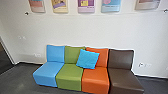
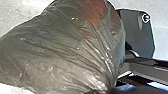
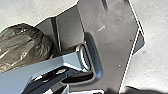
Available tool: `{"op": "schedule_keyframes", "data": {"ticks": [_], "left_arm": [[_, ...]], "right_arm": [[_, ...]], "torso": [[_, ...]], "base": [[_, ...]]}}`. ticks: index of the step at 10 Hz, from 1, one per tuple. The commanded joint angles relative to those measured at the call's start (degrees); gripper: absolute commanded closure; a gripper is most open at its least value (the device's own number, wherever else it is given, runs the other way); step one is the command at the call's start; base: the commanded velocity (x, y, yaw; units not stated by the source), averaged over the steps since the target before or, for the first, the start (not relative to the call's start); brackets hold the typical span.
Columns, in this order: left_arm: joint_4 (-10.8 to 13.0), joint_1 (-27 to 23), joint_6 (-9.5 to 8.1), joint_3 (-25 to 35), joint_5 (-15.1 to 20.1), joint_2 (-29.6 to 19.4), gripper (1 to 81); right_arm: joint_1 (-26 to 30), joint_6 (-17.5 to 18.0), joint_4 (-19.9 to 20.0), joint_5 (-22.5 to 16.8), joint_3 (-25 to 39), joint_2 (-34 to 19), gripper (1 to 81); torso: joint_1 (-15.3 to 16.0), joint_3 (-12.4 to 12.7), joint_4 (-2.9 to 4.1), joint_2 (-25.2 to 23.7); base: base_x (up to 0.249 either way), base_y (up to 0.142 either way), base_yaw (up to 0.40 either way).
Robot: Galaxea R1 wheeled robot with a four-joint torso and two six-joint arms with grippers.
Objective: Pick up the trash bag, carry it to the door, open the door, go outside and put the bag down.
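Although its lower end and neck are partly cut off, the large, glossy, translucent dark trash bag (image 2: 57,52) is raised close beside the robot's base, puffed out and full of creases. Its pleats draw together into a narrow neck, which suggests the left gripper has hold of it there. That grip cannot be made out, and how far either gripper is open, or whether the right gripper holds anything, cannot be told.

The step in hand looks like carrying, early in the task. To do it well, keep the bag's weight hanging from the gathered neck, hold the bag off the floor and away from the base's edges, and turn gently. A swinging bag could snag or tear its thin film.

As for contents, a reddish-orange patch (image 2: 93,10) shows on or through the film; what makes it cannot be told.

Farther out, at 12 o'clock, a low, armless sofa in blue, green, orange and brown sections (image 1: 70,75) stands against a white wall (image 1: 87,30). A bright blue square cushion (image 1: 87,59) leans where green meets orange. Colourful posters (image 1: 86,6) hang above. At 10 o'clock a dark upright panel (image 1: 5,58) meets the dark grey floor (image 1: 18,78); it may be a doorway.
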Motion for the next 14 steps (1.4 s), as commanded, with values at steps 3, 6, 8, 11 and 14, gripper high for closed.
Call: {"op": "schedule_keyframes", "data": {"ticks": [3,6,8,11,14], "left_arm": [[0.33,-2.88,0.42,-0.85,4.27,0.08,81.1],[2.27,-2.44,0.42,-0.94,4.36,0.61,81.1],[2.18,-2.44,0.42,-1.03,4.36,0.26,81.1],[2.18,-2.44,0.42,-1.03,4.45,0.17,81.1],[2.18,-2.44,0.42,-0.94,4.54,0.17,81.1]], "right_arm": [[1.82,-0.20,-0.83,-3.10,-1.78,1.73,1.0],[1.74,-0.29,-0.92,-3.10,-3.98,3.31,1.0],[1.74,-0.29,-0.92,-3.10,-3.98,3.40,1.0],[1.65,-0.29,-0.92,-3.19,-3.98,3.40,1.0],[1.65,-0.29,-0.92,-3.19,-3.98,3.49,1.0]], "torso": [[-0.02,0.13,0.00,0.00],[-0.02,0.13,0.00,0.00],[-0.02,0.13,0.00,0.00],[-0.02,0.13,0.00,0.00],[-0.02,0.13,0.00,0.00]], "base": [[0.000,0.000,0.000],[0.000,0.000,0.000],[0.000,0.000,0.000],[0.000,0.000,0.000],[0.000,0.000,-0.062]]}}
